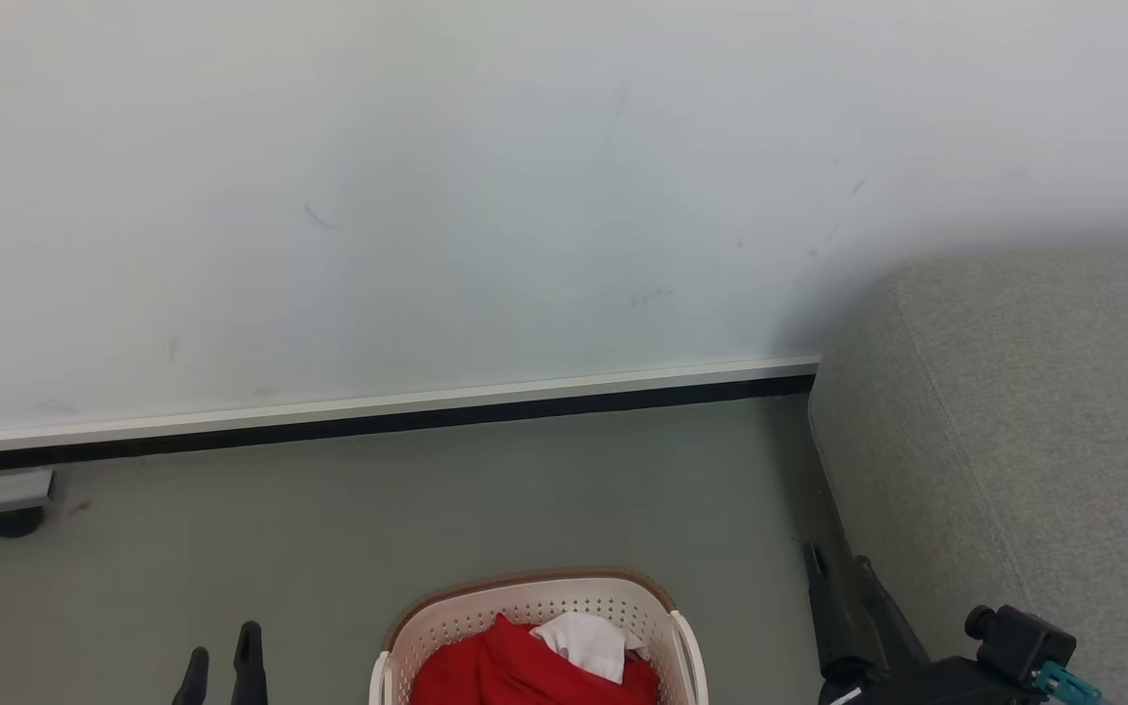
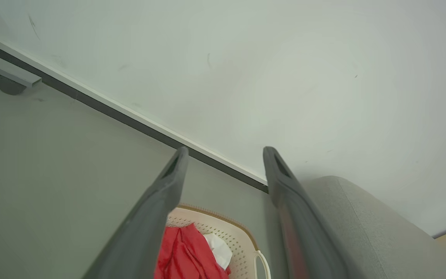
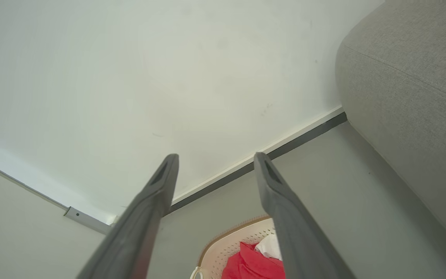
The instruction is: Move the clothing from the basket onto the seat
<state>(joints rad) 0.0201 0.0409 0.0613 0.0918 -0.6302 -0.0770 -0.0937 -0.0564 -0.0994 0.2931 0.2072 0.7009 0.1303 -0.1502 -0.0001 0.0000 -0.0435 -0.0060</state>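
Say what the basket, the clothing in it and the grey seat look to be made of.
Basket: likely moulded plastic, cream and smooth; rows of small regular holes, brown rim.
Clothing: soft fabric, matte red with a white piece; it lies in folds and creases; the fibre cannot be told.
Seat: grey woven upholstery, matte; visible weave texture and a seam line.

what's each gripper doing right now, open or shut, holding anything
left gripper: open, holding nothing
right gripper: open, holding nothing
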